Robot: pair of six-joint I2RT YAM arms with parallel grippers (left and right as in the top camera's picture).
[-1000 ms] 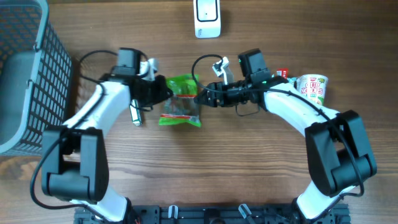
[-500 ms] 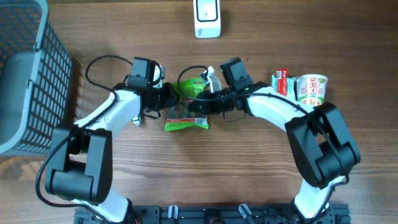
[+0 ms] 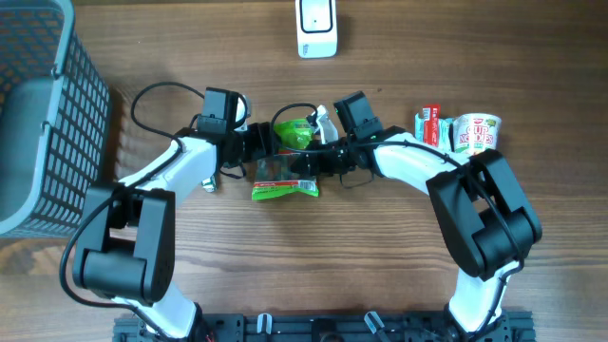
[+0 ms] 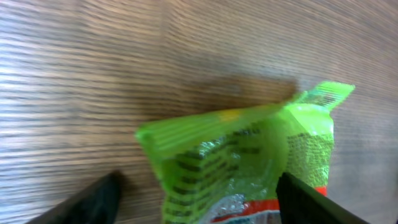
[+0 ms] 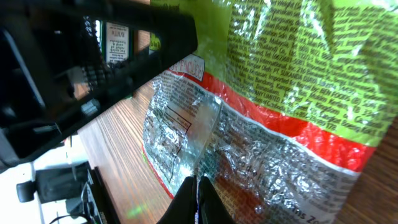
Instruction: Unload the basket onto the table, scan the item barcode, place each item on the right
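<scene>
Both arms meet over the middle of the worktop (image 3: 380, 256), and the green snack bag (image 3: 281, 180) sits right between them, well short of the white scanner (image 3: 316, 27) at the far edge. The right pincer (image 3: 306, 163) is pinched tight on the bag: from the wrist view, its fingertips (image 5: 188, 199) clamp together on the silvery printed foil. The left pincer (image 3: 256, 144) stands wide, dark fingers (image 4: 93, 199) spread either side of the bag's green sealed end, gripping nothing. Off to the right stand a noodle cup (image 3: 475, 133) and a red packet (image 3: 429, 123), and a grey basket (image 3: 38, 114) is on the left.
</scene>
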